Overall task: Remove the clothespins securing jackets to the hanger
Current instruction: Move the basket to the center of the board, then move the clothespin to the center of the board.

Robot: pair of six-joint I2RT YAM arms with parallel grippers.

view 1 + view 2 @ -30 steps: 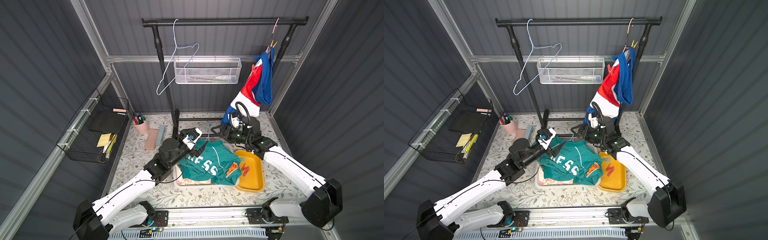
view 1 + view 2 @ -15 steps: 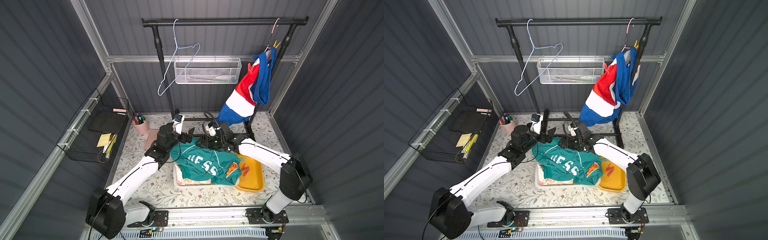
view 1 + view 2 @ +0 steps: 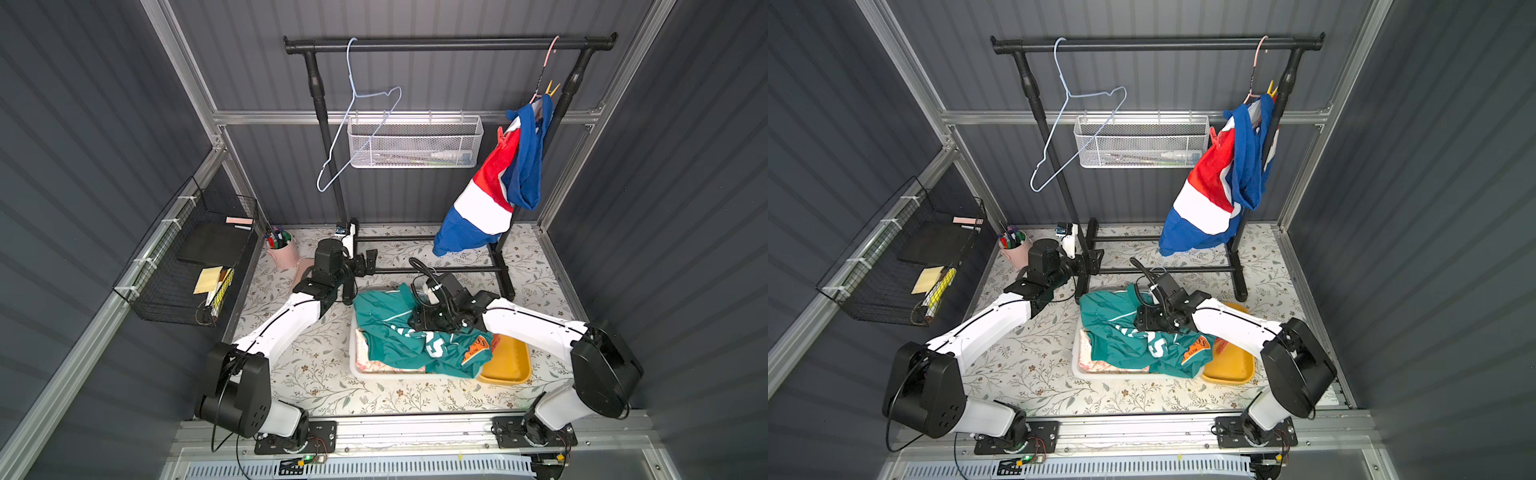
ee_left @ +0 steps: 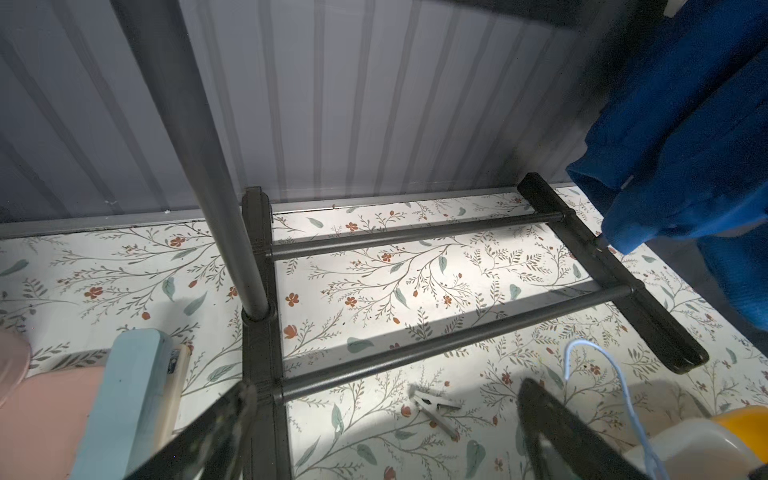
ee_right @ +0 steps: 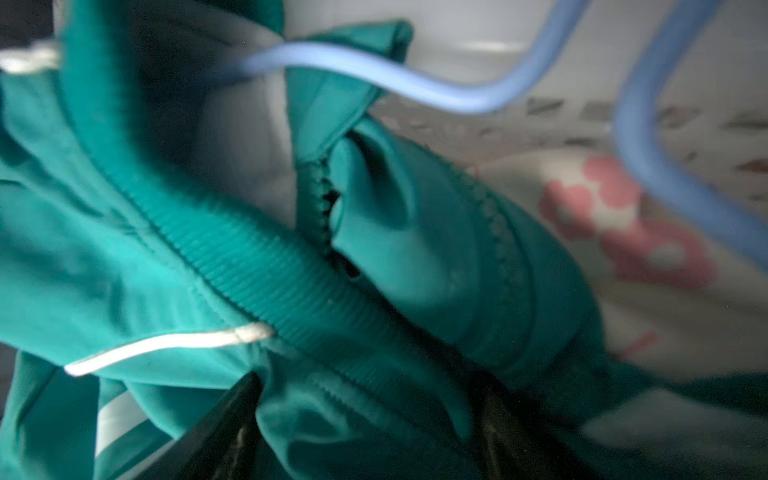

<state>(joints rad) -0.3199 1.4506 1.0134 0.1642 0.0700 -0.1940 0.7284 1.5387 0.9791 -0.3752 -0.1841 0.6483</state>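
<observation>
The left gripper (image 4: 386, 390) gapes wide above a grey plastic clothespin (image 4: 436, 409) on the floral tabletop (image 4: 353, 257), the right gripper (image 5: 365, 380) sits spread astride the crumpled teal jacket (image 3: 399, 336) in the white tub (image 3: 352, 361), and a yellow clothespin (image 3: 552, 88) tops the hanging red-white-blue jacket (image 3: 494, 195).

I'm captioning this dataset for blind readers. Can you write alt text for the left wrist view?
A grey clothespin lies loose on the floral table, close to the black rack base. It is just ahead of the open left gripper, whose two fingers frame it. Blue fabric of the hanging jacket hangs above the far end of the base.
</observation>
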